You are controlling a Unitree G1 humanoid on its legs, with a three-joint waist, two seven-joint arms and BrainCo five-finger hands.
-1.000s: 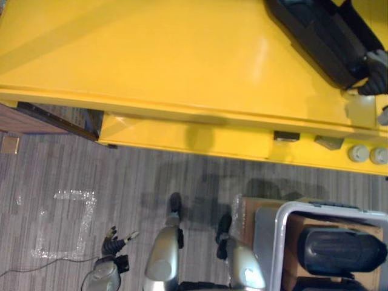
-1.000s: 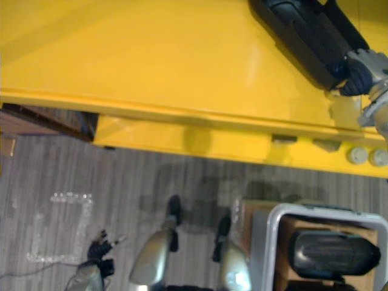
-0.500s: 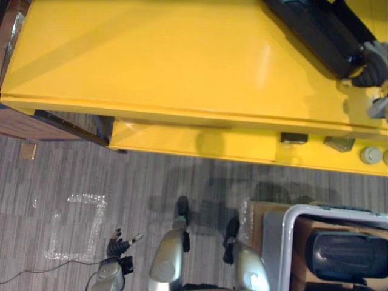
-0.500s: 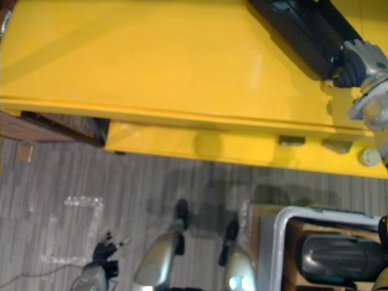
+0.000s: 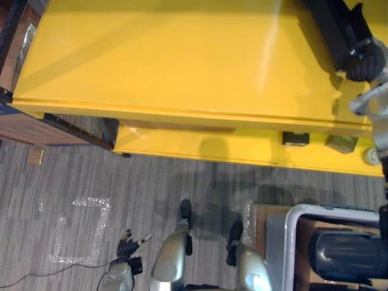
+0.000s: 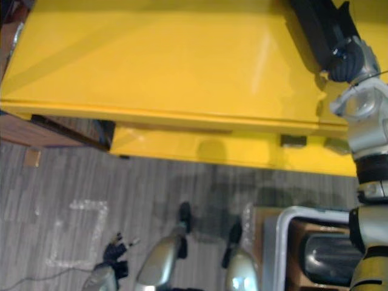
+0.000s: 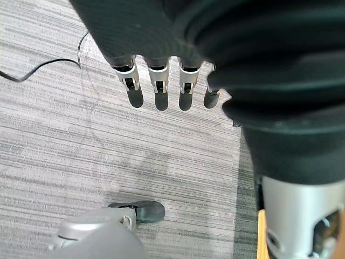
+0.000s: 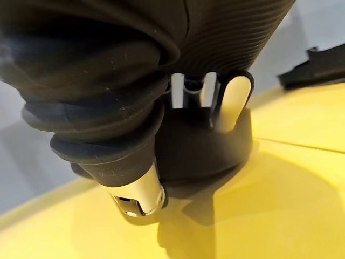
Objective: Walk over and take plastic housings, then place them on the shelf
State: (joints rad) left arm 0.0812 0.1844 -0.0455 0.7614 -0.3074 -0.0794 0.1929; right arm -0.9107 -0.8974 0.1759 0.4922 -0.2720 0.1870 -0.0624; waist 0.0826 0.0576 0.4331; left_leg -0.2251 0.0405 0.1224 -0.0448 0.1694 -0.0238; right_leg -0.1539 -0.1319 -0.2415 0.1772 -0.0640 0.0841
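A long black plastic housing (image 5: 333, 27) lies on the yellow shelf top (image 5: 182, 60) at its far right. My right hand (image 5: 364, 63) is at the housing's near end. In the right wrist view its fingers (image 8: 232, 102) curl over the black housing (image 8: 205, 145) and the thumb sits beneath, just above the yellow surface. A second black housing (image 5: 348, 254) rests in a grey bin (image 5: 291, 224) at the lower right. My left hand (image 5: 127, 245) hangs low over the carpet, fingers (image 7: 156, 86) straight and holding nothing.
Brown boxes (image 5: 36, 130) stand under the shelf's left end. A lower yellow ledge carries a small dark block (image 5: 295, 138) and a grey piece (image 5: 341, 143). A taped square (image 5: 82, 230) marks the grey carpet at the left.
The camera has shifted, so the shelf sits further right. My right arm has come further into view, and the housing has slid deeper onto the shelf, lying steeper.
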